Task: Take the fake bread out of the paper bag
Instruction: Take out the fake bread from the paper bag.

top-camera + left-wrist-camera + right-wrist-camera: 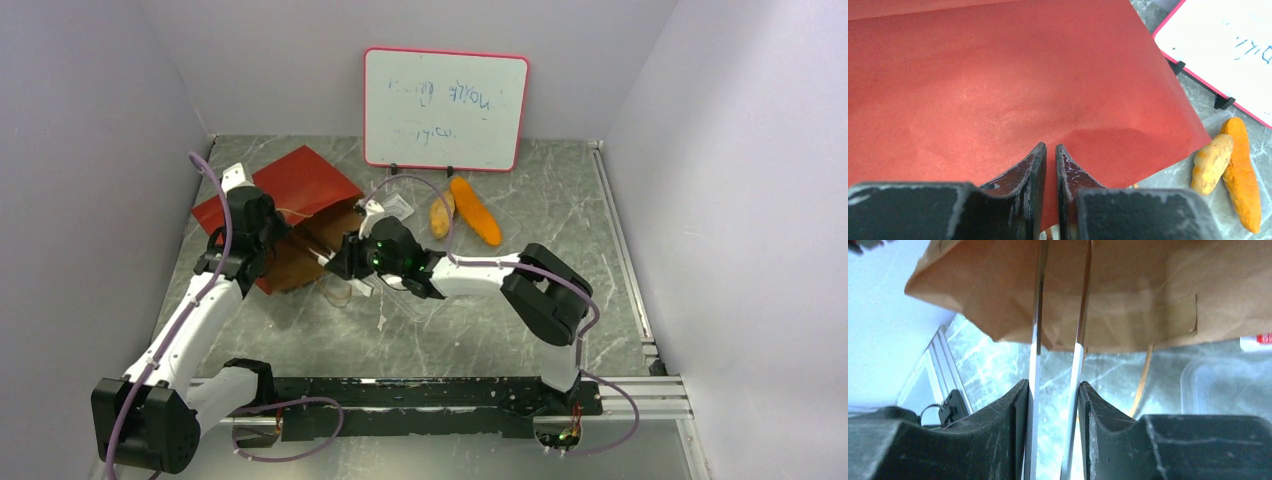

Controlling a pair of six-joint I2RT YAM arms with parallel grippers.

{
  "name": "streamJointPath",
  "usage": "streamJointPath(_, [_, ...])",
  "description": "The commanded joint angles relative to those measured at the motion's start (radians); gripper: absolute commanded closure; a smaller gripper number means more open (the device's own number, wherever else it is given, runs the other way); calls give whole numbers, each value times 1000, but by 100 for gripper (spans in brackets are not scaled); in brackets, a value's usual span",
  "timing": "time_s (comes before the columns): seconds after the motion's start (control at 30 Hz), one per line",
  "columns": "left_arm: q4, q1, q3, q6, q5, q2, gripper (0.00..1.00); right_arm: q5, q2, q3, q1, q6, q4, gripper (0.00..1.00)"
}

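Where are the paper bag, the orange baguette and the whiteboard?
paper bag [300, 182], top external view, red outer side.
orange baguette [1243, 175], left wrist view, middle of its length.
whiteboard [445, 108], top external view, centre of the white face.

Marbled table [600, 290] bearing tray [1173, 172], whiteboard [445, 108]

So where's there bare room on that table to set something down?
Open tabletop lies on the right, between the clear tray and the side rail, and along the near strip by the black base rail. The middle is crowded: the red bag, left gripper, right gripper and tray bunch together.
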Motion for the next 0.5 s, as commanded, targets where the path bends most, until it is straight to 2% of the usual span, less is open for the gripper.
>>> streamJointPath(0.0, [52,-5,33,-17,-18,9,91,26,-90,-72,25,-8,65,100])
streamJointPath(0.47, [89,-6,79,-30,-1,29,90,142,-286,-286,95,18,29,100])
